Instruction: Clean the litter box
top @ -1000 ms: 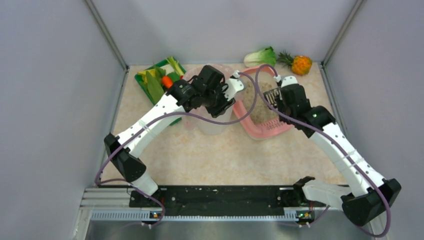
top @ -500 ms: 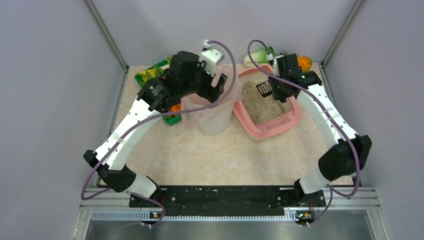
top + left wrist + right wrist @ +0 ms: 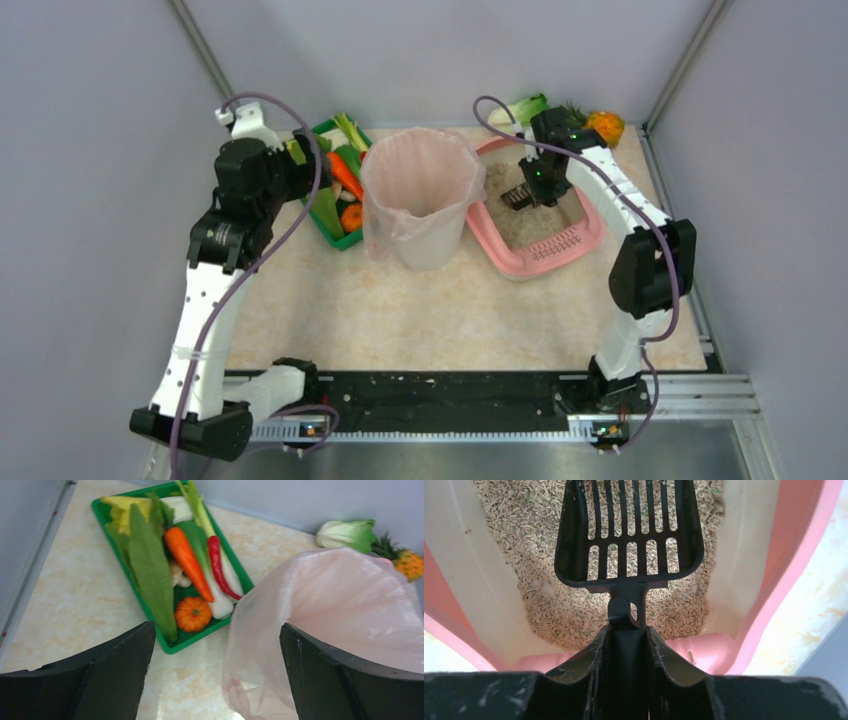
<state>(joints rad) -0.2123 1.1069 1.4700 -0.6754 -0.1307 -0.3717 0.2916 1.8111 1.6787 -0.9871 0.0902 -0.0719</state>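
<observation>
The litter box (image 3: 590, 236) is a pink tray at the back right, holding grey-beige litter (image 3: 527, 222). In the right wrist view its pink rim (image 3: 809, 540) frames the litter (image 3: 524, 525). My right gripper (image 3: 540, 172) (image 3: 629, 630) is shut on the handle of a black slotted scoop (image 3: 518, 196) (image 3: 624, 586). The scoop's head sits low over the litter, and I cannot tell whether it touches. My left gripper (image 3: 300, 162) (image 3: 217, 627) is open and holds nothing. It hangs high at the left, above the table near the left edge of the vegetable tray.
A bin with a pink liner (image 3: 418, 195) (image 3: 345, 600) stands just left of the litter box. A green tray of vegetables (image 3: 322, 228) (image 3: 170, 647) lies at the back left. A bok choy (image 3: 525, 108) and a small pineapple (image 3: 603, 127) lie at the back wall.
My left gripper opened and its arm drew back from the bin to the far left. The right arm folded upright while keeping the scoop over the litter.
</observation>
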